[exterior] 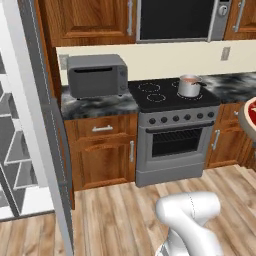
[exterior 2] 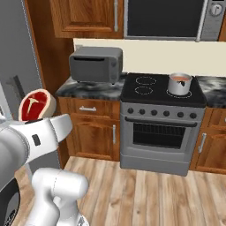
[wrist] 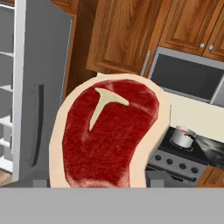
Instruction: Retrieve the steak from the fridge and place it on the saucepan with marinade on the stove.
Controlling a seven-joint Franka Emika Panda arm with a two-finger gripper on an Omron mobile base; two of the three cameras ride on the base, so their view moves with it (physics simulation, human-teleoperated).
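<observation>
The steak, raw red meat with a pale rim and a T-shaped bone mark, is up in the air in my gripper. A dark fingertip shows on either side of its lower edge. It sits at the arm's end and at the frame's right edge. The steel saucepan with orange-red marinade stands on the stove's front right burner. The fridge stands open at the left.
A grey toaster oven sits on the dark marble counter left of the stove. A microwave and wooden cabinets hang above. The open fridge door is close on the arm's left. Wood floor lies in front of the stove.
</observation>
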